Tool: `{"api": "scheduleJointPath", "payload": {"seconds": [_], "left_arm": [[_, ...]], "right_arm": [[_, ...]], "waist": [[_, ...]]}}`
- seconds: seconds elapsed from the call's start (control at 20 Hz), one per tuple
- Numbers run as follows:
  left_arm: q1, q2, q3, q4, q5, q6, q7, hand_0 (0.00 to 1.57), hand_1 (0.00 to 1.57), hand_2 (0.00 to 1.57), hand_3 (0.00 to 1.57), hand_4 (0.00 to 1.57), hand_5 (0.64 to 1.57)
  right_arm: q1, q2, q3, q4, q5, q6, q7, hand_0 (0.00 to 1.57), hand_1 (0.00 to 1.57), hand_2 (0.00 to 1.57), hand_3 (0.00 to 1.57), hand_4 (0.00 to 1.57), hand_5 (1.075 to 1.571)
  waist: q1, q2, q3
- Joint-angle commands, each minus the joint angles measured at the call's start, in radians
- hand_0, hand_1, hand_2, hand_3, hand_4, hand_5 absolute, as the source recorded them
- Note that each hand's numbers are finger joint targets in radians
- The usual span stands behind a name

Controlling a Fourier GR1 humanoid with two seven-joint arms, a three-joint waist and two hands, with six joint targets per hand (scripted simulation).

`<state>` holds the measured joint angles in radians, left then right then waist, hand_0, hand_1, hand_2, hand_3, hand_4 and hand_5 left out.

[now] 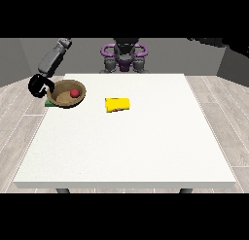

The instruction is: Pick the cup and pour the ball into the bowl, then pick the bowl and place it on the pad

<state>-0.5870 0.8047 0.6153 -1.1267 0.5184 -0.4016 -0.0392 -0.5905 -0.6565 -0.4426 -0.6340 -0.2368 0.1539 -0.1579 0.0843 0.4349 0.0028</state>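
Holding the brown bowl (67, 94) by its rim, the hand at the view's left (38, 85) is curling round it. The red ball (74, 93) is sitting inside, the bowl is covering the green pad (49, 103), and the yellow cup (117, 104) is lying nearby. If you are letting go while the bowl is tilting, it could be tipping and spilling the ball.

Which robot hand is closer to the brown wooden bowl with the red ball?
Its right hand, at the view's left, sits at the brown wooden bowl's rim, fingers curled by it. The other hand shows only partly, at the view's top right edge.
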Motion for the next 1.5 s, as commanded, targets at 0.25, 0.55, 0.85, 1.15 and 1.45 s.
{"api": "scheduleJointPath", "payload": {"seconds": [0.25,0.55,0.85,1.15,1.45], "left_arm": [[0.079,-0.005,0.060,-0.185,0.067,0.044,0.037,0.00,0.00,0.00,0.00,0.69,1.558],[0.062,0.035,0.049,-0.105,0.094,0.034,0.090,0.00,0.00,0.00,0.00,0.70,1.555],[0.110,-0.022,0.001,-0.162,0.080,0.046,0.095,0.00,0.00,0.00,0.00,0.68,1.554],[0.138,0.010,0.015,-0.048,0.078,-0.024,0.058,0.00,0.00,0.00,0.00,0.66,1.548],[0.101,0.072,0.041,-0.030,0.106,-0.002,0.106,0.00,0.00,0.00,0.00,0.65,1.540]], "right_arm": [[-0.035,-0.170,-0.060,0.193,0.004,0.120,-0.143,1.57,1.57,1.57,0.00,0.98,1.571],[-0.057,-0.124,-0.002,0.202,0.050,0.088,-0.110,1.57,1.57,1.57,0.09,0.98,1.570],[-0.042,-0.032,0.043,0.235,0.086,0.056,-0.121,1.57,1.57,1.57,0.88,1.00,1.564],[-0.022,-0.049,0.057,0.237,0.095,0.063,-0.061,1.57,1.57,1.57,1.41,0.98,1.561],[-0.047,-0.112,0.010,0.287,0.056,0.043,0.025,0.67,0.67,0.30,0.52,0.00,1.535]], "waist": [[0.006,0.080,0.0006],[-0.016,0.014,-0.0019],[-0.008,-0.055,-0.0019],[-0.010,-0.113,-0.0027],[-0.024,-0.075,-0.0022]]}}
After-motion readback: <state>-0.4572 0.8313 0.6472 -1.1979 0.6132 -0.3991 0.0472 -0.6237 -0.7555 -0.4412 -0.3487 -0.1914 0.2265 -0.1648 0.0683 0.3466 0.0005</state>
